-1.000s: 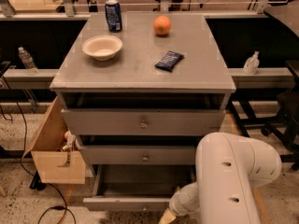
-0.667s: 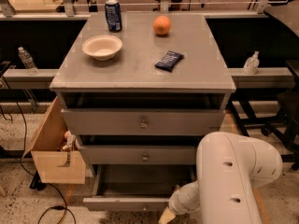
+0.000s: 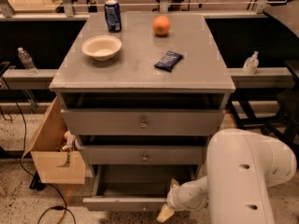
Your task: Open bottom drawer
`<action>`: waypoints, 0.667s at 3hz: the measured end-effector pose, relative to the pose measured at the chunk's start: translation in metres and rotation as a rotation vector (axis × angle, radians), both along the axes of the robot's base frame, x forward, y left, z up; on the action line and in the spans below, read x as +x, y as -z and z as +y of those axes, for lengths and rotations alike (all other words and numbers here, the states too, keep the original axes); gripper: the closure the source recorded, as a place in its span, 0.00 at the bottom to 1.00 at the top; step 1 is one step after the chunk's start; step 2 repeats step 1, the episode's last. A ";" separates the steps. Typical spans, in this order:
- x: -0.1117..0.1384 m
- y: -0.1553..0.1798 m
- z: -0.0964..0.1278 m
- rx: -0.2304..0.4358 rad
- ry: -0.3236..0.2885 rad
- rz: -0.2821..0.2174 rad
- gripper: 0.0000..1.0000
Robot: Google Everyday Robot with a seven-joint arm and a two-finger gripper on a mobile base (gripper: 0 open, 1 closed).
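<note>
The grey cabinet (image 3: 140, 73) has three drawers. The bottom drawer (image 3: 124, 203) stands pulled out toward me, and its dark inside (image 3: 140, 180) shows. Its slim front panel lies low in the camera view; I see a small knob on it. My gripper (image 3: 165, 213) is at the right part of that front panel, at the lower edge of the view, with a tan tip showing. My white arm (image 3: 243, 176) fills the lower right and hides the cabinet's right bottom corner. The middle drawer (image 3: 142, 155) and top drawer (image 3: 142, 122) each stand slightly out.
On the cabinet top are a white bowl (image 3: 101, 47), a blue can (image 3: 112, 15), an orange (image 3: 161, 25) and a dark packet (image 3: 168, 60). A tan cardboard box (image 3: 53, 148) stands at the cabinet's left. A black cable (image 3: 51, 204) lies on the floor. Bottles (image 3: 25, 59) (image 3: 251, 62) stand on the side rails.
</note>
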State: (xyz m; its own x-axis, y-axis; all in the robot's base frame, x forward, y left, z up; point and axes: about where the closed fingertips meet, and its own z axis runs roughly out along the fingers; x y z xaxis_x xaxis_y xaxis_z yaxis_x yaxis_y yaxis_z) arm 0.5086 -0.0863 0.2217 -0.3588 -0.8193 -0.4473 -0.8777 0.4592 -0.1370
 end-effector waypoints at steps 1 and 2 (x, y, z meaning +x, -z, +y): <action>-0.004 -0.024 0.003 0.002 -0.029 -0.044 0.00; -0.004 -0.024 0.003 0.002 -0.029 -0.044 0.00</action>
